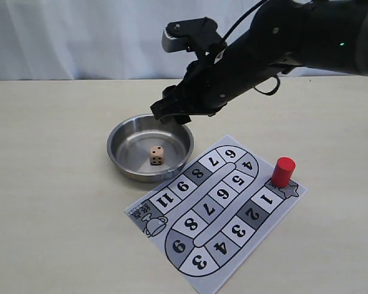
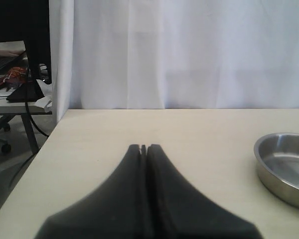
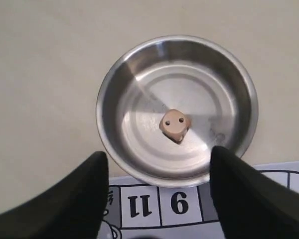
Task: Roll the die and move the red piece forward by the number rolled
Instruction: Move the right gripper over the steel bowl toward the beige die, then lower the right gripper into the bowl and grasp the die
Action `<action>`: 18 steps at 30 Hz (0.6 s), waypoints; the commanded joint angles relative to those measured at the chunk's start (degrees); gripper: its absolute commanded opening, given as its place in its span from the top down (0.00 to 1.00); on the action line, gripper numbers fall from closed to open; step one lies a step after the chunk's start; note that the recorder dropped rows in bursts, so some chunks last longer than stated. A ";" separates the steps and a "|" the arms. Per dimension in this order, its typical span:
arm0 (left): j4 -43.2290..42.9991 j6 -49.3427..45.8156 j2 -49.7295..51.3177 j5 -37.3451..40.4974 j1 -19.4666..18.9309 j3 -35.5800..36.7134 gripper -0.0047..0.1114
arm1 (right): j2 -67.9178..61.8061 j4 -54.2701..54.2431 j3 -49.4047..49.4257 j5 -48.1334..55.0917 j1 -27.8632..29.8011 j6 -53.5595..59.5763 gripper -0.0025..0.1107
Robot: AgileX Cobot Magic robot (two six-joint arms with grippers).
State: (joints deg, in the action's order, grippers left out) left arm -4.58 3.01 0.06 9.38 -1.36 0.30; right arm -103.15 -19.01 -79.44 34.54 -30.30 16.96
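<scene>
The tan die (image 1: 156,155) rests inside the steel bowl (image 1: 124,160); in the right wrist view the die (image 3: 175,125) shows two pips on top, lying near the middle of the bowl (image 3: 114,99). My right gripper (image 1: 172,113) hangs open above the bowl's far rim, its fingers wide apart with nothing between them (image 3: 159,158). The red piece (image 1: 283,171) stands upright on the star square beside square 1 of the printed board (image 1: 165,208). My left gripper (image 2: 144,147) is shut and empty over bare table, with the bowl (image 2: 269,159) off to its side.
The paper board with numbered squares lies in front of the bowl; squares 11 and 9 (image 3: 179,202) show just below the rim. A white curtain (image 1: 80,37) backs the table. The table's left edge (image 2: 40,154) and a cluttered desk (image 2: 15,74) appear beyond it.
</scene>
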 commanded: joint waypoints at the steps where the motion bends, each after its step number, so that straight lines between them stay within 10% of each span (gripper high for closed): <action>1: 0.33 0.02 -0.06 -0.75 0.01 -0.30 0.96 | -4.01 -0.01 -1.53 -3.23 -1.01 -0.29 0.48; 18: 0.21 0.02 -0.06 -0.75 0.01 -0.30 0.96 | -20.88 -2.46 -11.24 -8.94 -3.24 -0.27 0.48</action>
State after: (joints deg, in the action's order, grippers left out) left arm -4.58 3.01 0.06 9.38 -1.36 0.30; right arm -122.34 -21.57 -89.14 24.09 -33.61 16.86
